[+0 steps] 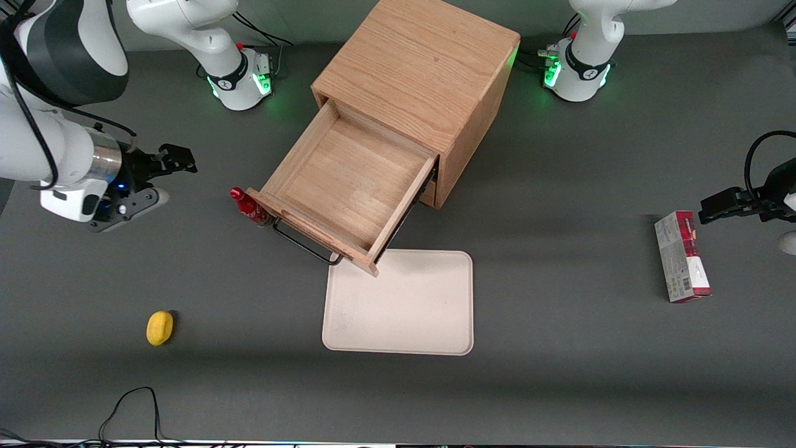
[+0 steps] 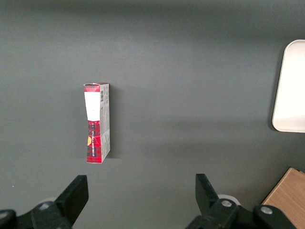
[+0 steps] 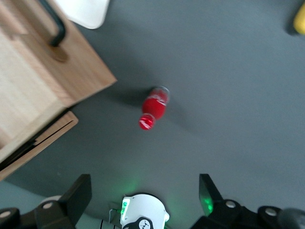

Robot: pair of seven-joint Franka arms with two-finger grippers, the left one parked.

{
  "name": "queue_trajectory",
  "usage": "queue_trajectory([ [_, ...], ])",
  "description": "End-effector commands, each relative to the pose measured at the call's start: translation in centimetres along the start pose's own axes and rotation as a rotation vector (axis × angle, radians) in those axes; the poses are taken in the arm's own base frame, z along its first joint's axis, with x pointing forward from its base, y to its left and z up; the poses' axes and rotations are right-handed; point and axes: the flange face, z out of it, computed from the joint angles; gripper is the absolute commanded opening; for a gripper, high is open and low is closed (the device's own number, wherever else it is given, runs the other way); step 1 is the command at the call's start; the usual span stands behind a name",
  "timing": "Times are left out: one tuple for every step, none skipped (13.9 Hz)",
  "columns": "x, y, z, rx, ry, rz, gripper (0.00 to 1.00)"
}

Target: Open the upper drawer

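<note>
The upper drawer (image 1: 348,180) of the light-oak cabinet (image 1: 423,62) stands pulled far out toward the front camera, and its inside is bare wood. Its thin black bar handle (image 1: 305,246) runs along the wide front. My gripper (image 1: 174,180) is open and holds nothing. It hovers above the table toward the working arm's end, well apart from the handle. In the right wrist view the gripper (image 3: 144,185) looks down past the drawer's corner (image 3: 28,95) and the handle (image 3: 55,24). The lower drawer is hidden under the upper one.
A red bottle (image 1: 249,208) stands beside the drawer front's corner, between it and my gripper; it also shows in the right wrist view (image 3: 153,107). A white tray (image 1: 404,305) lies nearer the camera than the drawer. A yellow lemon (image 1: 160,327) and a red-and-grey box (image 1: 682,256) lie on the table.
</note>
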Motion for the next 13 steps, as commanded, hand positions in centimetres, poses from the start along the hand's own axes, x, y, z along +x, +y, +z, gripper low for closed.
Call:
queue_trajectory([
  [-2.6, 1.8, -0.2, -0.014, 0.097, 0.079, 1.00],
  [-3.8, 2.1, 0.2, -0.010, 0.131, 0.086, 1.00],
  [-4.3, 2.2, 0.6, -0.010, 0.153, 0.088, 1.00],
  [-4.5, 2.2, 0.4, -0.012, 0.179, 0.097, 1.00],
  [-4.4, 2.1, 0.1, -0.013, 0.200, 0.156, 1.00],
  [-3.9, 1.5, -0.2, -0.025, 0.223, 0.207, 1.00],
  [-3.4, 0.5, 0.1, -0.057, 0.216, 0.202, 1.00],
  [-3.1, -0.1, 0.1, -0.075, 0.209, 0.194, 1.00],
  [-3.2, 0.8, -0.5, -0.074, 0.218, 0.206, 1.00],
  [-3.7, 2.2, -0.8, -0.069, 0.208, 0.225, 1.00],
  [-2.7, 1.3, -0.5, -0.076, 0.184, 0.205, 1.00],
  [-1.9, 1.5, -0.8, -0.080, 0.186, 0.209, 1.00],
  [-1.1, 1.9, -1.5, -0.080, 0.200, 0.215, 1.00],
])
